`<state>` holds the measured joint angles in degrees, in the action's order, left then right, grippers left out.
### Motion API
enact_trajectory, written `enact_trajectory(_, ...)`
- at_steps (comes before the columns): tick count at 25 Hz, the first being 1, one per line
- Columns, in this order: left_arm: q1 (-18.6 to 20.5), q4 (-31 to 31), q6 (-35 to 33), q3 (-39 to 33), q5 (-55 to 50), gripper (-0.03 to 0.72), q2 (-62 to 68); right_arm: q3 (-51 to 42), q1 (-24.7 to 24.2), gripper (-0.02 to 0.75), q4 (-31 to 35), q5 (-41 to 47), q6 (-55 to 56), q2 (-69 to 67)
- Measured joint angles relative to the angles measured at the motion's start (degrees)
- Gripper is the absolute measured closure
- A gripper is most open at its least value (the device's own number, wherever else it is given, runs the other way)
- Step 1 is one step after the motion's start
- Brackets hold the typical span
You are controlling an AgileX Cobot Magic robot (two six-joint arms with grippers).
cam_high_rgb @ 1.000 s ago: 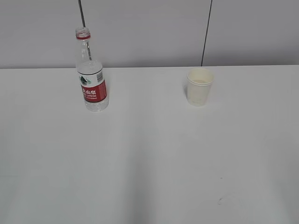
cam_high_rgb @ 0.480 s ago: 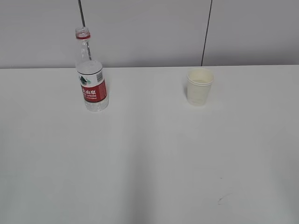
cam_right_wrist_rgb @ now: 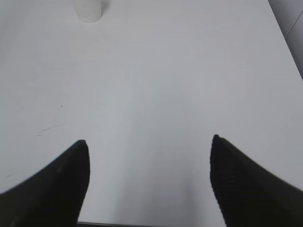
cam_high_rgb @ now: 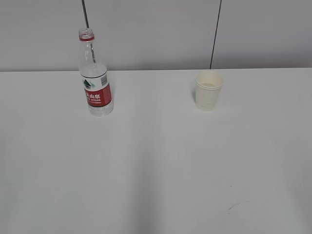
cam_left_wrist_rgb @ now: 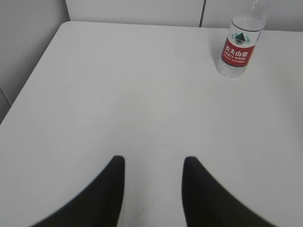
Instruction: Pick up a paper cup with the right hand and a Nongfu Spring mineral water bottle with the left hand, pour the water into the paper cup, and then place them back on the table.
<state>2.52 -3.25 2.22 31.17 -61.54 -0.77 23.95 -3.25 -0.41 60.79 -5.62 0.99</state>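
while both arms wait raised at the near edge, nothing is grasped yet.
the left gripper point(cam_left_wrist_rgb: 151, 189) and right gripper point(cam_right_wrist_rgb: 149, 182) hang spread and unloaded; the bottle point(cam_high_rgb: 95, 78) stands upright far left on the bench point(cam_high_rgb: 156, 165), the paper cup point(cam_high_rgb: 208, 90) well apart to its right, spaced so each arm likely reaches its own.

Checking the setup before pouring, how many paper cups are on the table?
1. The paper cup stands upright on the table, far right, apart from the bottle.
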Motion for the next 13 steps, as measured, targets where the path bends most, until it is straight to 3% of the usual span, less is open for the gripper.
enact_trajectory(13, 0.0, 0.0, 0.0, 0.0, 0.0, 0.443, 0.0, 0.0, 0.0, 0.153, 0.0, 0.0, 0.0, 0.0)
